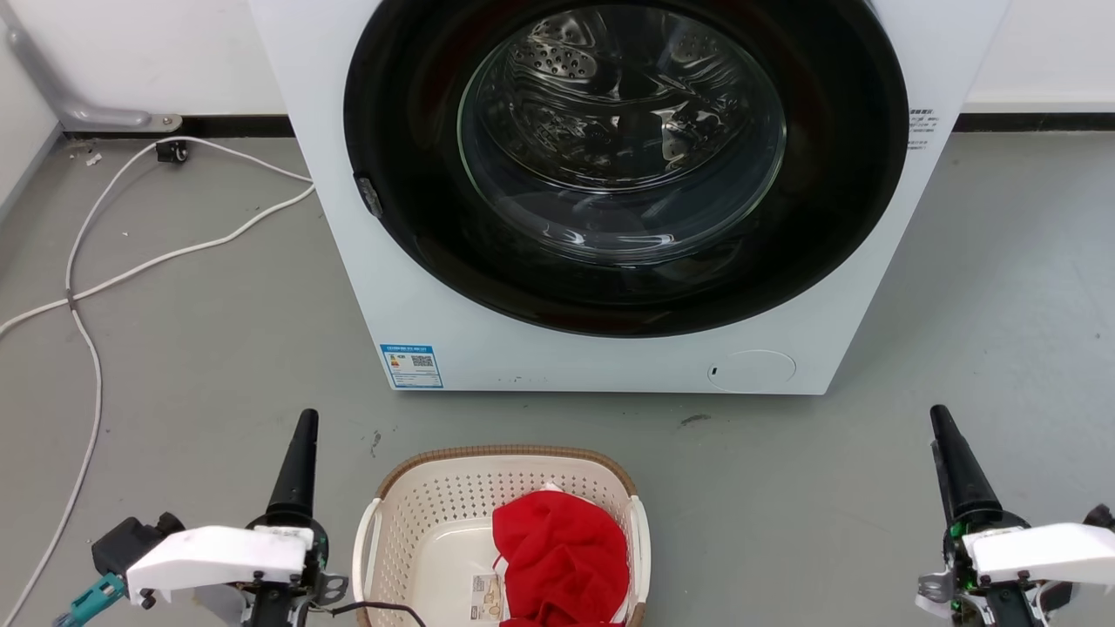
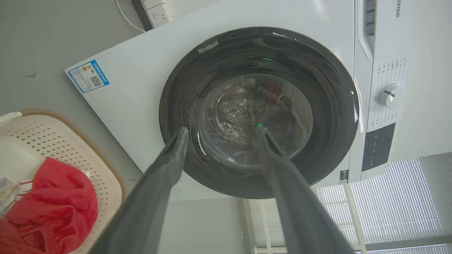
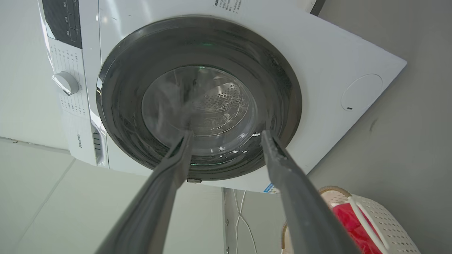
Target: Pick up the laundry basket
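At bottom centre the laundry basket (image 1: 510, 454), seemingly lengthwise up the frame, is flanked by two empty, parted grippers: the left gripper (image 1: 303, 427) near its handle (image 1: 363, 544), the right gripper (image 1: 941, 427) well apart.

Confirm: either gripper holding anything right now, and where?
Nothing held. Left gripper and right gripper both open and empty; laundry basket sits untouched on the floor.
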Robot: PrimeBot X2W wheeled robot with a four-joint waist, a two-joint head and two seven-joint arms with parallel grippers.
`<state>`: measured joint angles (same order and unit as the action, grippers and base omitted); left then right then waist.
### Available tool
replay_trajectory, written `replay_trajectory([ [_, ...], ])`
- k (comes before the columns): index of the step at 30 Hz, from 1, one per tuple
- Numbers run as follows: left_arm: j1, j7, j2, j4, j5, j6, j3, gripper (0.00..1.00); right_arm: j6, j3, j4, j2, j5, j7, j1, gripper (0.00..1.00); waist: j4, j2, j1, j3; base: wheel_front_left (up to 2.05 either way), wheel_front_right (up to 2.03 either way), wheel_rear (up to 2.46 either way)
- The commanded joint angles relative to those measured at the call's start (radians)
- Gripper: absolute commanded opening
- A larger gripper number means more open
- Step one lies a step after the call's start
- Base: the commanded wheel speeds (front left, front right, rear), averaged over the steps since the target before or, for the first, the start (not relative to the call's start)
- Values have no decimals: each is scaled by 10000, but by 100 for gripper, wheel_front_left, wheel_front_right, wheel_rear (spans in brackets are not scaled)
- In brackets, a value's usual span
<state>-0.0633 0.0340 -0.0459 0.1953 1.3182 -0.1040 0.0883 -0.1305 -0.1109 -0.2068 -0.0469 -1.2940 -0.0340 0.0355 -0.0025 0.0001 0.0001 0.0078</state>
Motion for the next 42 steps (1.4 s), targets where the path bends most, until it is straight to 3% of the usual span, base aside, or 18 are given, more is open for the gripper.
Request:
replay_trajectory([
  [1,-36,-118,-30,-314,-537,81,-94,100,-2,37,360,-32,618,110,65,100,-3,-1,0,5,0,0,0],
  [19,163,-832,-229,-941,-4209,971,-864,100,-2,443,1056,-36,5095,829,-358,100,-78,-1,0,71,0,0,0],
  [42,457,-1574,-625,-1624,-7136,1857,-1643,100,-3,549,1606,-42,8481,1570,-730,100,-143,-1,-1,118,0,0,0],
])
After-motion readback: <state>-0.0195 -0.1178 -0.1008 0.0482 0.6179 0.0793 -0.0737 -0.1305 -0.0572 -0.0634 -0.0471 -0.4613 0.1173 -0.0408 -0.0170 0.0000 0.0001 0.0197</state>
